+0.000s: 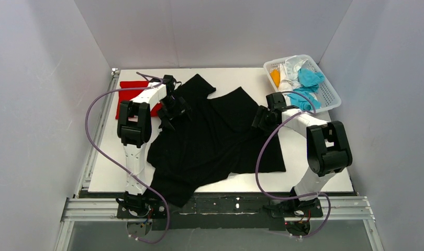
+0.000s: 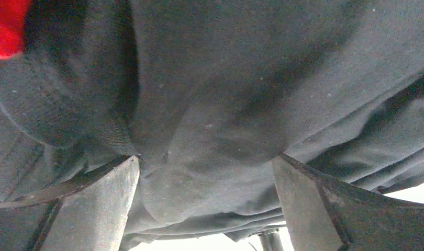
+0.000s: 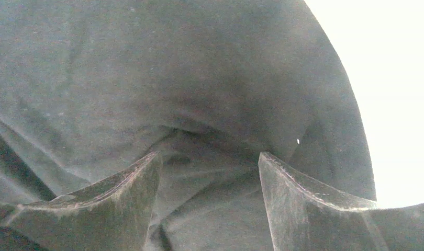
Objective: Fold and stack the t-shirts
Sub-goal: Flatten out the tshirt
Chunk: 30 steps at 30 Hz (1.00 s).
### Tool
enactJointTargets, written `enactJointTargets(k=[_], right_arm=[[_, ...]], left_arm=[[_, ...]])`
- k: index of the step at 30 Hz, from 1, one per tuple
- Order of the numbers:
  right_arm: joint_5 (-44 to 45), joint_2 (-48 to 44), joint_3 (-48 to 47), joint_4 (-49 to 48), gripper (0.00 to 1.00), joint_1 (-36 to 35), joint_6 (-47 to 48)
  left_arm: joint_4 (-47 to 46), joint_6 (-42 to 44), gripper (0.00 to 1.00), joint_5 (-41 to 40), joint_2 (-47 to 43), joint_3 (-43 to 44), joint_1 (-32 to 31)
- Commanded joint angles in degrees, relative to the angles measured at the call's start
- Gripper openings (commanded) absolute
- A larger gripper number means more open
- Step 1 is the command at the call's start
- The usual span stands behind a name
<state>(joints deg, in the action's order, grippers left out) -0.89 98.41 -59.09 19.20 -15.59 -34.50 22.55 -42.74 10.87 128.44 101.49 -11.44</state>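
Black t-shirt [image 1: 215, 141] sprawled on the table [image 1: 231, 77]. Left gripper [image 1: 171, 112] is down on its left edge, right gripper [image 1: 260, 119] on its right edge. Both jaws wide, cloth bulging between, unpinched.

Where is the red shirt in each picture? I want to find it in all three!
Top external: the red t-shirt lies at the far left of the table, beside the black t-shirt.
Left wrist: the red t-shirt is only a small patch in the top left corner, next to the black t-shirt.
Right wrist: not in it; the black t-shirt fills most of the view.
Shared landmark: the black t-shirt, visible in all three.
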Motion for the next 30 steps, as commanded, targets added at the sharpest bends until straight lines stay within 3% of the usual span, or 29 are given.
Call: enactJointTargets(k=[1,6,10,15,19,24,30], right_arm=[[8.22,-4.24,4.65,6.74,0.77,3.89,-3.34],[9.96,-9.4,10.43,8.9,0.76,10.13,-8.12],[14.62,-15.65,11.99,11.88,0.79,10.93,-10.74],[10.05,-21.81,10.13,8.29,0.78,10.45,-2.93],[10.19,-25.23,4.39,4.9,0.78,5.34,4.72],[5.56,-16.21,-5.15,-1.38,0.79,-0.55,10.17],[6.61,5.98,-26.6,4.41,0.77,-1.79,9.53]], left_arm=[[2.97,0.29,0.98,-6.04,3.7,-1.41,3.05],[2.86,0.25,0.98,-4.75,0.78,-5.33,4.65],[2.6,0.67,0.98,-7.2,-3.25,-9.46,5.45],[3.48,1.24,0.98,-4.54,-7.3,-10.12,5.82],[0.99,1.73,0.98,0.16,-11.41,-9.04,5.2],[-2.73,1.4,0.98,6.71,-9.66,-3.86,3.64],[-2.07,1.4,0.98,11.5,1.98,8.33,0.63]])
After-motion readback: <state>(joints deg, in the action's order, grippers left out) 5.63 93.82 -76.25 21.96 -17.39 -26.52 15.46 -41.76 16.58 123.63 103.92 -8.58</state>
